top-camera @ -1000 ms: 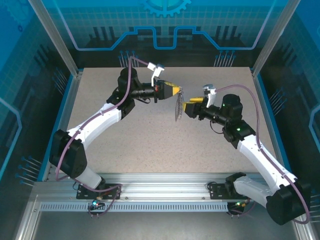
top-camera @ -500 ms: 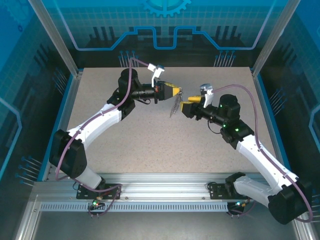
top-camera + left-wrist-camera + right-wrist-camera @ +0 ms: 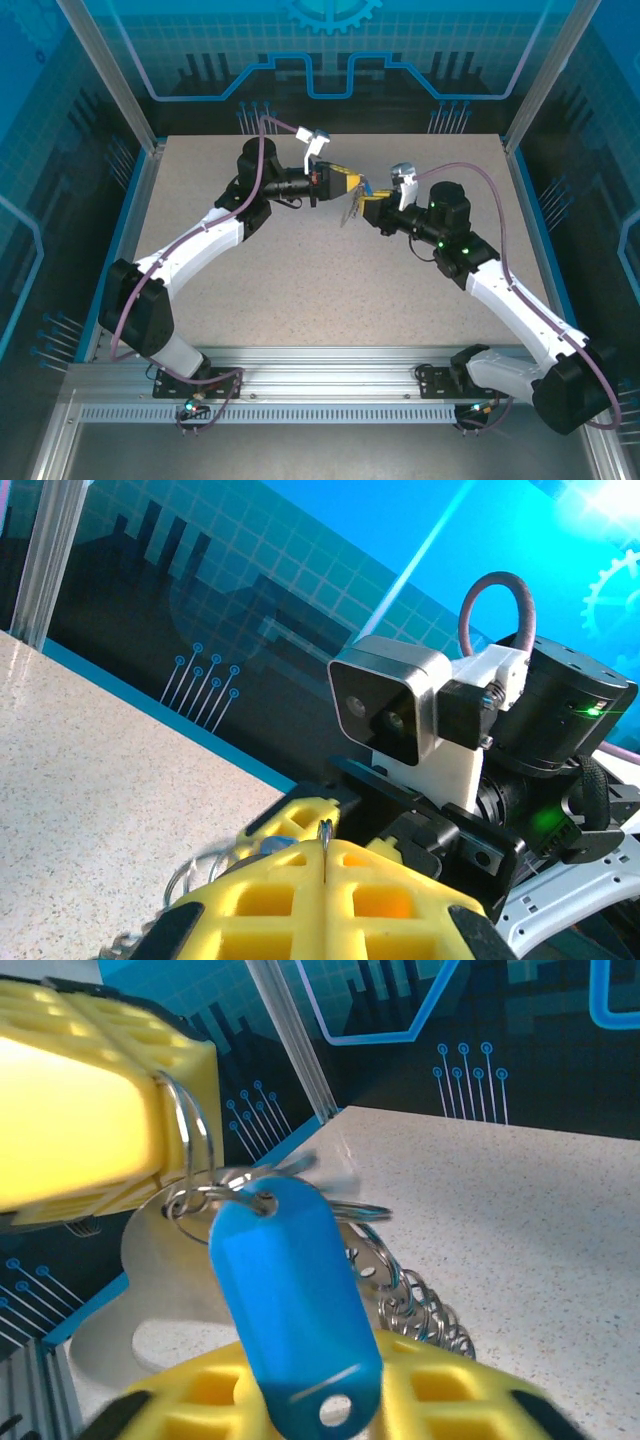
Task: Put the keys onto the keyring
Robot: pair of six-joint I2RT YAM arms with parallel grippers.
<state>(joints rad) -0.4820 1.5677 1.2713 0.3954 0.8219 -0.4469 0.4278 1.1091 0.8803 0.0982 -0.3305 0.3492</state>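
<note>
There are 2 arms, the left arm (image 3: 190, 250) and the right arm (image 3: 510, 300). They carry 2 claws, the left claw (image 3: 353, 184) and the right claw (image 3: 366, 207), each with 2 yellow fingers (image 3: 290, 880). There is 1 blue tag (image 3: 295, 1300) and 1 silver chain (image 3: 415, 1305). At least 2 silver rings (image 3: 195, 1135) show; their full number cannot be told. There is 1 tabletop (image 3: 300, 290).

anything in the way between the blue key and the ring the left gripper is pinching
Nothing visible. The right gripper holds the key right against the keyring clamped in the left gripper, its top hole seemingly on a small ring already; the chain hangs beside it.
</note>
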